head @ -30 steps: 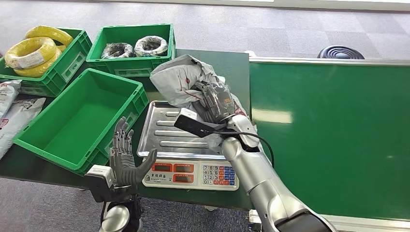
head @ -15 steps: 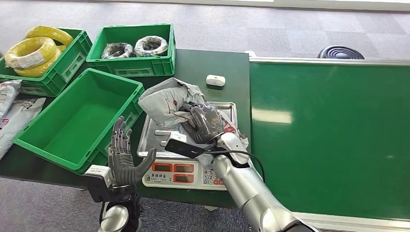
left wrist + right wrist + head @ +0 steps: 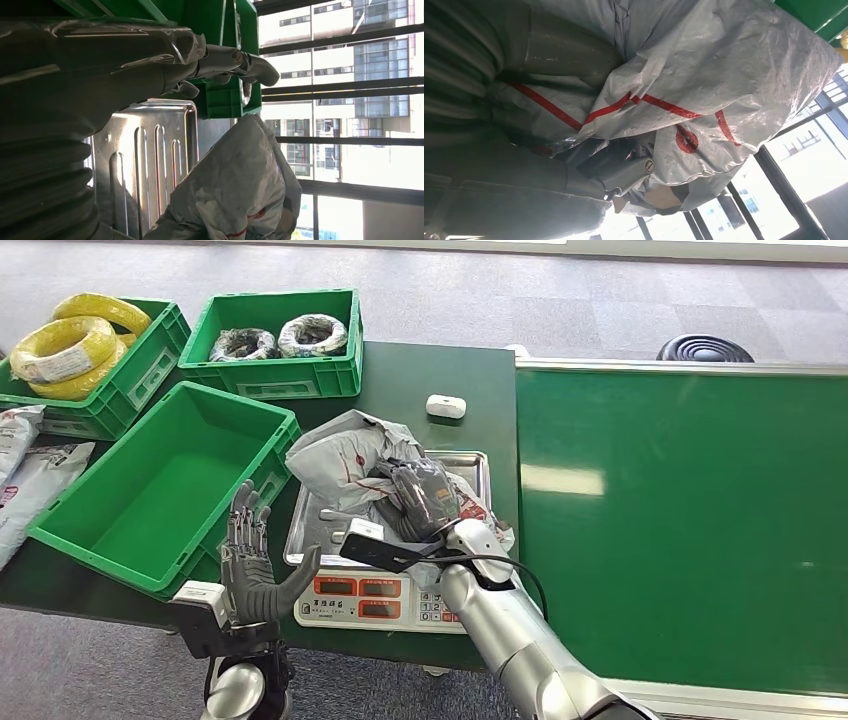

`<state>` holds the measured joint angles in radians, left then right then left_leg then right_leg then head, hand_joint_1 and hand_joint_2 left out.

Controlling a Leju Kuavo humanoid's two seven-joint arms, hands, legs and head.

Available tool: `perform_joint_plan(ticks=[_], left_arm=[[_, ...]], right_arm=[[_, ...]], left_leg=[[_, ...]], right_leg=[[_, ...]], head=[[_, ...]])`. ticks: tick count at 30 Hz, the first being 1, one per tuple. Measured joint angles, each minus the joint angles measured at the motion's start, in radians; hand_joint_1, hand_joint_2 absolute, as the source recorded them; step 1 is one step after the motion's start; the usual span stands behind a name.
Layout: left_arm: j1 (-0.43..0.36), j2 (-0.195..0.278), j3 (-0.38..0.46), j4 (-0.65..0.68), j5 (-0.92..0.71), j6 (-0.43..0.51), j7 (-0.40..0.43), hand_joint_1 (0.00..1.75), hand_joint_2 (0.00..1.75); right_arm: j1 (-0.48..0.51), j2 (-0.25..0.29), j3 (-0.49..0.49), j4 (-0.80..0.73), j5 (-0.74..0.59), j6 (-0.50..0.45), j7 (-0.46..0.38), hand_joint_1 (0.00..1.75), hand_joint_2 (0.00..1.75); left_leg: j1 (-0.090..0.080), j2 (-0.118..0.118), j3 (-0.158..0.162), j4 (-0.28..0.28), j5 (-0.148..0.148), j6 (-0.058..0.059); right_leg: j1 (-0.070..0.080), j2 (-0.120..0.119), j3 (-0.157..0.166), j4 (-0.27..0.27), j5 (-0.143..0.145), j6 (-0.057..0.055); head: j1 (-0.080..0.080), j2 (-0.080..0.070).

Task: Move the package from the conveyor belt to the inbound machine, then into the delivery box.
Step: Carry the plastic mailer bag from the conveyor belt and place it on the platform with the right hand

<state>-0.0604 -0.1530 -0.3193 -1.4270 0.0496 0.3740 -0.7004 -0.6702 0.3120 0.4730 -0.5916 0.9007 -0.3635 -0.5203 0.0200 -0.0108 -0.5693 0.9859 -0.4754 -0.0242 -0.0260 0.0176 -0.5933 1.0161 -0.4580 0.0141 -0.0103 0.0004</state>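
Right hand [image 3: 418,498] clamped on the grey package [image 3: 350,455], which lies over the scale's steel tray [image 3: 318,532]: settle it flat within the tray rim before letting go, while the left hand [image 3: 250,565], fingers spread and empty, waits beside the tray.

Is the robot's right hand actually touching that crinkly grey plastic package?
Touching. In the right wrist view the right hand has its fingers pressed into the crinkly grey plastic package, which wraps around them.

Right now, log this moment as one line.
right hand: holds package | package: over scale tray | left hand: open, empty
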Motion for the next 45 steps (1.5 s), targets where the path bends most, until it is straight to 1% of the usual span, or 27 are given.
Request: perform_joint_plan(ticks=[5, 11, 13, 15, 17, 20, 25, 35, 38, 41, 43, 45], left_arm=[[0.0, -0.001, 0.0, -0.002, 0.0, 0.0, 0.0, 0.0, 1.75], [0.001, -0.002, 0.003, -0.002, -0.008, 0.002, 0.0, 0.0, 1.75], [0.002, -0.003, 0.005, -0.003, -0.01, 0.005, 0.001, 0.0, 1.75], [0.004, -0.007, 0.007, -0.004, -0.012, 0.007, 0.003, 0.0, 1.75], [0.006, -0.011, 0.008, -0.003, -0.015, 0.01, 0.003, 0.0, 1.75], [0.006, -0.017, 0.01, -0.001, -0.018, 0.012, 0.003, 0.0, 1.75], [0.004, -0.026, 0.013, 0.004, -0.018, 0.012, 0.003, 0.0, 1.75], [0.001, -0.034, 0.017, 0.005, -0.019, 0.012, 0.003, 0.0, 1.75], [0.001, -0.035, 0.017, 0.005, -0.022, 0.012, 0.003, 0.0, 1.75], [0.001, -0.037, 0.019, 0.005, -0.028, 0.012, 0.003, 0.0, 1.75], [0.001, -0.039, 0.023, 0.005, -0.033, 0.012, 0.003, 0.0, 1.75], [0.001, -0.041, 0.028, 0.004, -0.038, 0.013, 0.003, 0.0, 1.75]], right_arm=[[0.0, -0.001, 0.0, 0.013, 0.007, -0.042, 0.032, 1.75, 1.75], [-0.008, -0.001, -0.019, 0.024, 0.015, -0.143, 0.125, 1.73, 1.75], [-0.018, -0.001, -0.035, 0.025, 0.01, -0.165, 0.162, 0.86, 1.75], [-0.033, -0.001, -0.058, 0.031, -0.001, -0.187, 0.203, 0.0, 0.87], [-0.053, -0.002, -0.094, 0.042, -0.017, -0.213, 0.23, 0.0, 0.0], [-0.074, -0.003, -0.138, 0.058, -0.027, -0.246, 0.235, 0.0, 0.0], [-0.088, -0.003, -0.173, 0.077, -0.012, -0.283, 0.235, 0.0, 0.0], [-0.094, -0.003, -0.194, 0.092, -0.006, -0.289, 0.236, 0.0, 0.0], [-0.094, -0.003, -0.196, 0.091, 0.015, -0.304, 0.239, 0.0, 0.0], [-0.082, -0.001, -0.216, 0.056, 0.081, -0.321, 0.227, 0.0, 0.0], [-0.065, 0.005, -0.248, -0.004, 0.134, -0.325, 0.203, 0.0, 0.0], [-0.043, 0.01, -0.282, -0.086, 0.152, -0.326, 0.185, 0.0, 0.0]], left_leg=[[0.0, 0.0, 0.0, 0.0, 0.0, 0.0], [0.0, 0.0, 0.0, 0.0, 0.0, 0.0], [0.0, 0.0, 0.0, 0.0, 0.0, 0.0], [0.0, 0.0, 0.0, 0.0, 0.0, 0.0], [0.0, 0.0, 0.0, 0.0, 0.0, 0.0], [0.0, 0.0, 0.0, 0.0, 0.0, 0.0], [0.0, 0.0, 0.0, 0.0, 0.0, 0.0], [0.0, 0.0, 0.0, 0.0, 0.0, 0.0], [0.0, 0.0, 0.0, 0.0, 0.0, 0.0], [0.0, 0.0, 0.0, 0.0, 0.0, 0.0], [0.0, 0.0, 0.0, 0.0, 0.0, 0.0], [0.0, 0.0, 0.0, 0.0, 0.0, 0.0]], right_leg=[[0.0, 0.0, 0.0, 0.0, 0.0, 0.0], [0.0, 0.0, 0.0, 0.0, 0.0, 0.0], [0.0, 0.0, 0.0, 0.0, 0.0, 0.0], [0.0, 0.0, 0.0, 0.0, 0.0, 0.0], [0.0, 0.0, 0.0, 0.0, 0.0, 0.0], [0.0, 0.0, 0.0, 0.0, 0.0, 0.0], [0.0, 0.0, 0.0, 0.0, 0.0, 0.0], [0.0, 0.0, 0.0, 0.0, 0.0, 0.0], [0.0, 0.0, 0.0, 0.0, 0.0, 0.0], [0.0, 0.0, 0.0, 0.0, 0.0, 0.0], [0.0, 0.0, 0.0, 0.0, 0.0, 0.0], [0.0, 0.0, 0.0, 0.0, 0.0, 0.0]], head=[[0.0, 0.0], [0.0, 0.0], [0.0, 0.0], [0.0, 0.0], [0.0, 0.0], [0.0, 0.0], [0.0, 0.0], [0.0, 0.0], [0.0, 0.0], [0.0, 0.0], [0.0, 0.0], [0.0, 0.0]])
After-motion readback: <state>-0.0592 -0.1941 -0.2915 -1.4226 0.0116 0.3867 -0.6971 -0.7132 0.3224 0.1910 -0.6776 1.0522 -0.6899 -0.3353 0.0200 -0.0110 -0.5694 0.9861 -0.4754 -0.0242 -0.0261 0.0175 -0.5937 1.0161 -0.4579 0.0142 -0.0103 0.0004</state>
